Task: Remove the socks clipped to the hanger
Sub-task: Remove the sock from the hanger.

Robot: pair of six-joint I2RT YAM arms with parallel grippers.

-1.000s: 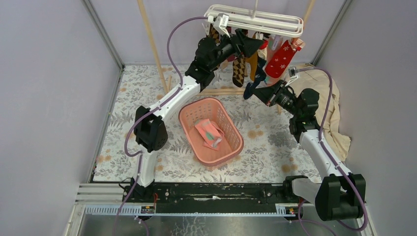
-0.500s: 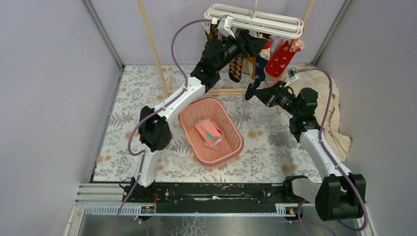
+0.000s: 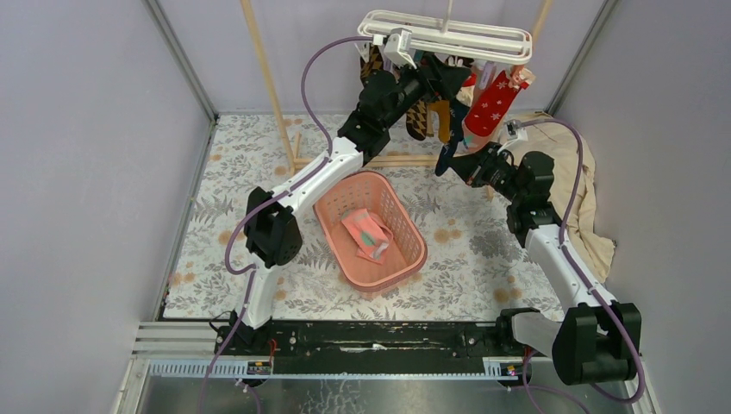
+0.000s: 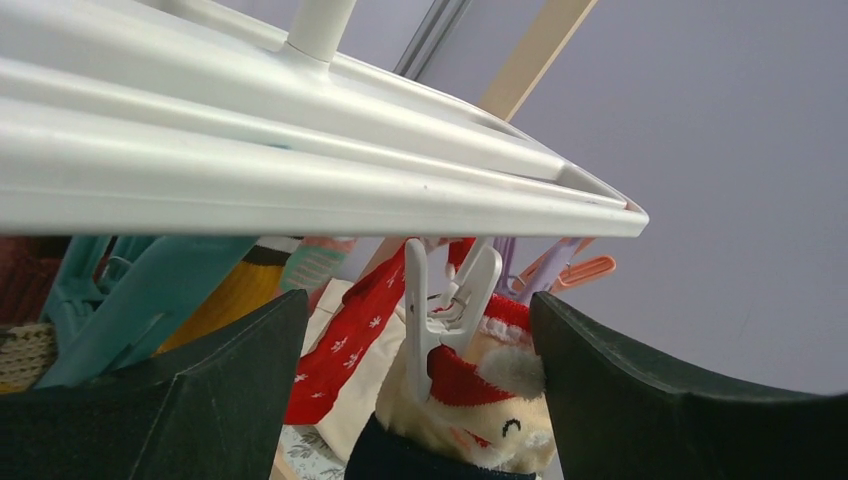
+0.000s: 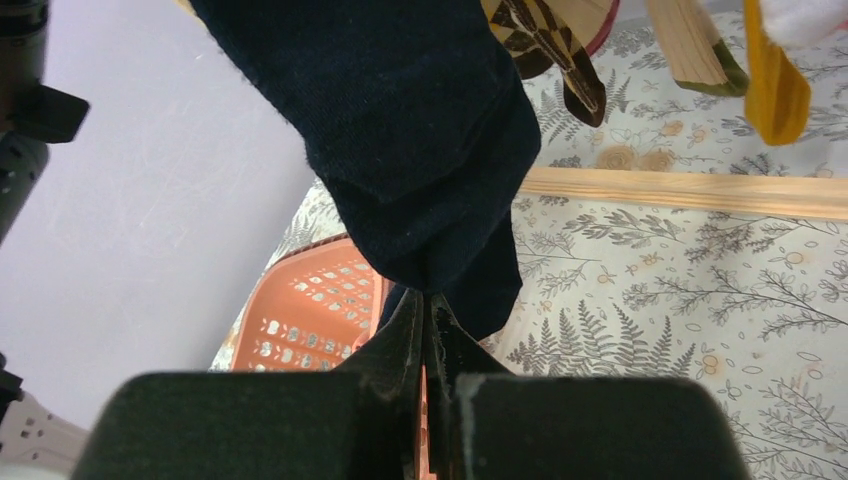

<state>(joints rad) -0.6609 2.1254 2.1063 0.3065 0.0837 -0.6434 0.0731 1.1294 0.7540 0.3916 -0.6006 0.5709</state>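
In the top view, the hanger (image 3: 448, 34) is seen above the far edge of the table (image 3: 483, 250), with the socks (image 3: 493, 102) clipped under it. The left gripper (image 3: 441, 78) is raised to its underside.

In the left wrist view, the jaws are spread on both sides of a white clip (image 4: 445, 300) under the hanger's rail.

In the right wrist view, the right gripper (image 5: 430, 318) is pinched on the toe of the navy sock (image 5: 420, 150).

Unclipping is judged to be in hand. Next, the clip must be squeezed open while the sock is pulled down.

White oblong plastic hanger (image 3: 448, 34) level just above the wide-open left claw (image 4: 420, 395), assorted socks (image 3: 484, 102) dangling from clips, navy sock (image 5: 420, 150) toe pinched in right claw (image 5: 428, 318)
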